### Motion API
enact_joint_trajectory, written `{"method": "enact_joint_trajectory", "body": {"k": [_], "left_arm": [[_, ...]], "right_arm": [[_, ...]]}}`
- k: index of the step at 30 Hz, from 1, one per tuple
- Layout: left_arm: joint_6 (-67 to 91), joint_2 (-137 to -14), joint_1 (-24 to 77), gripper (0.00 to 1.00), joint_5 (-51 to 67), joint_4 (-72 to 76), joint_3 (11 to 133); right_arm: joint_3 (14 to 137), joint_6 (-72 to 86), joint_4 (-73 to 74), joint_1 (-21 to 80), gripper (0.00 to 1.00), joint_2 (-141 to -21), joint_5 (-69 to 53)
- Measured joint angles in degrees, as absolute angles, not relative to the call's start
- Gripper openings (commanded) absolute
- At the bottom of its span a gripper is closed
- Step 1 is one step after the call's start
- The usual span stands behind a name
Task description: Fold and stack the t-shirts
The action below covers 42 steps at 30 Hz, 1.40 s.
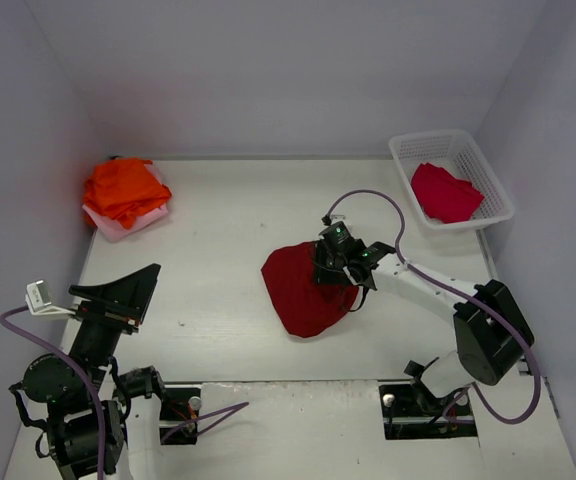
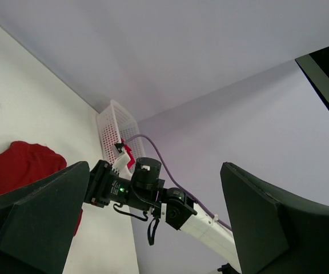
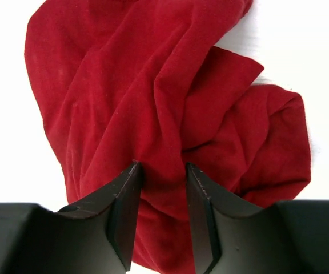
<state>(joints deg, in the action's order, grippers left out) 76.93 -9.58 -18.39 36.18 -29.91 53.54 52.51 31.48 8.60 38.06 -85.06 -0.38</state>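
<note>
- My left gripper hangs above the near left part of the table, its jaws spread wide with nothing between them.
- My right gripper is down on the dark red t-shirt, which lies crumpled near the middle of the table. The jaws are drawn close, pinching a raised fold of its cloth that fills the gap.
- In the far left corner I see the orange t-shirts bunched on top of the pale pink t-shirt.
- At the far right stands the white basket, with the crimson t-shirt lying loosely inside it.
</note>
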Motion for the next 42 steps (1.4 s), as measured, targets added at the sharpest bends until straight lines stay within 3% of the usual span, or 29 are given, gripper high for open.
{"method": "enact_joint_trajectory", "body": {"k": [3,9,18,34,42], "left_arm": [[76.93,-9.56,-18.39,0.93,36.18,-29.85,53.12],[76.93,-9.45,-18.39,0.93,36.18,-29.78,52.23],[76.93,-9.45,-18.39,0.93,36.18,-29.74,51.88],[76.95,-9.45,-18.39,0.93,36.18,-29.69,51.9],[77.08,-9.45,-18.39,0.93,36.6,-28.73,51.9]], "right_arm": [[52.51,31.2,8.43,38.06,0.26,-85.25,0.4],[52.93,29.89,8.01,37.87,0.0,-85.25,1.74],[60.05,28.16,9.74,36.8,0.0,-85.01,1.28],[90.17,23.94,21.41,36.4,0.0,-76.53,-0.3],[95.7,23.94,23.86,36.36,0.0,-72.12,-2.66]]}}
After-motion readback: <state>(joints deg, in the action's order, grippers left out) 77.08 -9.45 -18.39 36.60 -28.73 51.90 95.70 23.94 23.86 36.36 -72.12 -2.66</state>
